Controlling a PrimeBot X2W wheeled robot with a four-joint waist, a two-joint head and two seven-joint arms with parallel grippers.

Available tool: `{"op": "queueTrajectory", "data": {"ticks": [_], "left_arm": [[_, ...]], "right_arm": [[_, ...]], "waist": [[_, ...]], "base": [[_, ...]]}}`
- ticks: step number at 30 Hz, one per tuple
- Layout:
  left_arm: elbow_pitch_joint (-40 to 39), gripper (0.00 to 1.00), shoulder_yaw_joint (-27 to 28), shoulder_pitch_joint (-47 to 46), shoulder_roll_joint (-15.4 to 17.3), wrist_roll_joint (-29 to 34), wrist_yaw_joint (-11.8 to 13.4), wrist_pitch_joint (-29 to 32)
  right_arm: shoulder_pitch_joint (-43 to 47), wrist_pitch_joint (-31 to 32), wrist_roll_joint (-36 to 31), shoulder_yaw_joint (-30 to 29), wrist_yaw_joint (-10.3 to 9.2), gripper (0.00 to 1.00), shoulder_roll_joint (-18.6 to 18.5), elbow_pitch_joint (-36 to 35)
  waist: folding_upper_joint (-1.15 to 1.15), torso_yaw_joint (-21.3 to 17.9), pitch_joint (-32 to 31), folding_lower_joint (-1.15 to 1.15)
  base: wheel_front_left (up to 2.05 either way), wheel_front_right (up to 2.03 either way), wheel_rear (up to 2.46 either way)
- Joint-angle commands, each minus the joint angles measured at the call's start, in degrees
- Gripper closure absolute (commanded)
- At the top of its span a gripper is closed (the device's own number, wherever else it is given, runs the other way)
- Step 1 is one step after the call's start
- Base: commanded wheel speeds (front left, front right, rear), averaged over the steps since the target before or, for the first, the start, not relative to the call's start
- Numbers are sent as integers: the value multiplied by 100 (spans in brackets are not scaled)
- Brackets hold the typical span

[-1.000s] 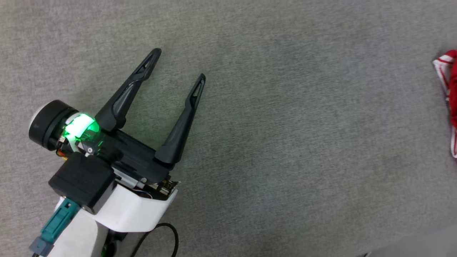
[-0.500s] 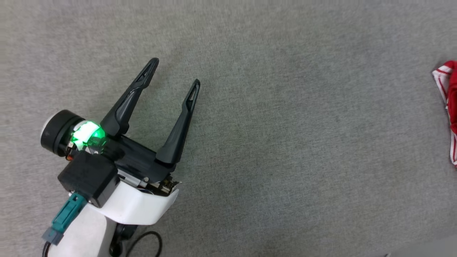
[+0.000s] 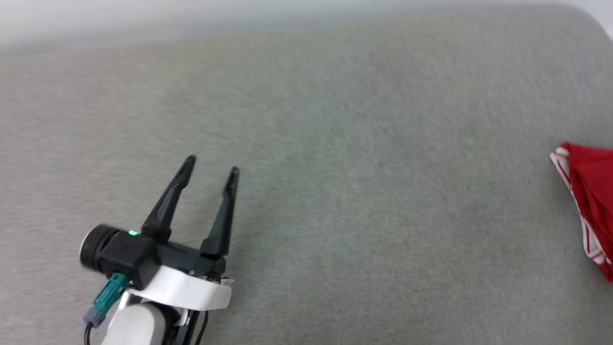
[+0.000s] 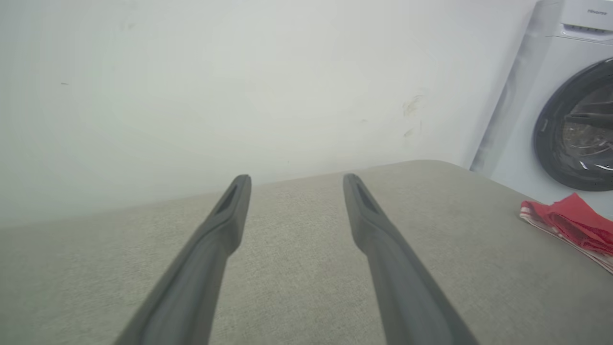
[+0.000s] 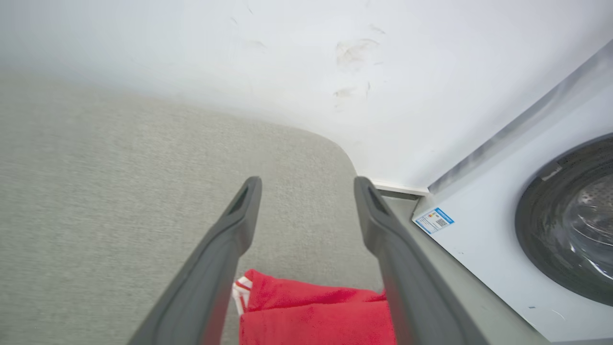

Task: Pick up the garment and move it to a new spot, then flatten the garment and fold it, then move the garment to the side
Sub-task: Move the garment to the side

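Shifted since a second ago, the head view now shows more garment (image 3: 591,191); left gripper (image 3: 212,164) and right gripper (image 5: 307,181) both spread wide, empty.

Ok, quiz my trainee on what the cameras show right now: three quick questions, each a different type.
1. True or false: the left gripper, with two long dark fingers, is clamped on the red jersey garment with red-and-white striped trim.
2. Multiple choice: in the head view, where on the grey fabric surface does the garment lie? A) far left B) middle C) far right
3. Fill in: in the right wrist view, the white appliance with a round dark door beside the surface is a ______.
Key: 1 false, its jaws stand open, apart from the garment; 2 C; 3 washing machine.
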Motion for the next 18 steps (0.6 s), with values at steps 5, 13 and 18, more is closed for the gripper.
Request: {"op": "queueTrajectory", "data": {"ticks": [5, 13, 18], "left_arm": [[97, 0, 298, 411, -178, 91, 41, -31], [372, 0, 555, 737, -374, 174, -107, -27], [554, 0, 715, 847, -540, 208, -197, -28]], "right_arm": [[932, -400, 70, -374, -7, 0, 1056, -1238], [2017, -1129, 286, -318, -7, 0, 2030, -1990], [2460, -1539, 331, -160, -6, 0, 2453, -1857]], "waist": [[0, 587, -749, 2], [0, 855, -1002, 2], [0, 947, -1128, 2]], "base": [[0, 0, 0], [0, 0, 0], [0, 0, 0]]}}
